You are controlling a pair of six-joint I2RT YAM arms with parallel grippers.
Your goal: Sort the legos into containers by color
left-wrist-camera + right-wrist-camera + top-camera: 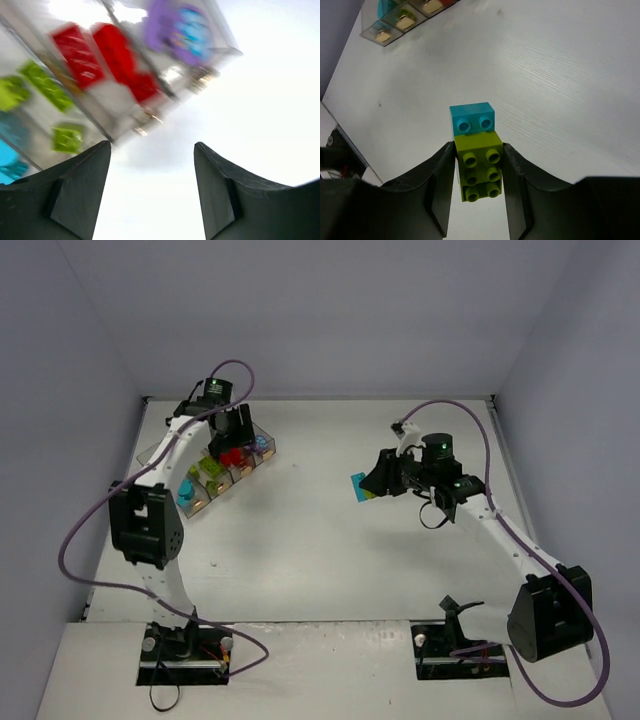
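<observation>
Closest to the right wrist camera, the right gripper has its two dark fingers pressed against the long sides of a lime green brick, which shows six round studs in two rows facing the lens. A smaller cyan brick with two studs touches the lime one's far end and juts out past the fingertips; whether the two are snapped together cannot be told. From above, this gripper is over the right middle of the white table, the cyan brick poking out on its left, well apart from the containers at the far left. The containers are clear, smoky bins joined in a row, each with a brass-coloured fitting at its near end. The left gripper stands with its jaws wide apart and nothing between them, just short of the bins' end. Its view is blurred, but through the containers' walls the sorted pieces can be told by colour: red bricks in one bin, lime green bricks in the next, cyan pieces at the left edge, and a purple piece at the top with something cyan just beside it. In the overhead view the left gripper hovers over the row's right end.
</observation>
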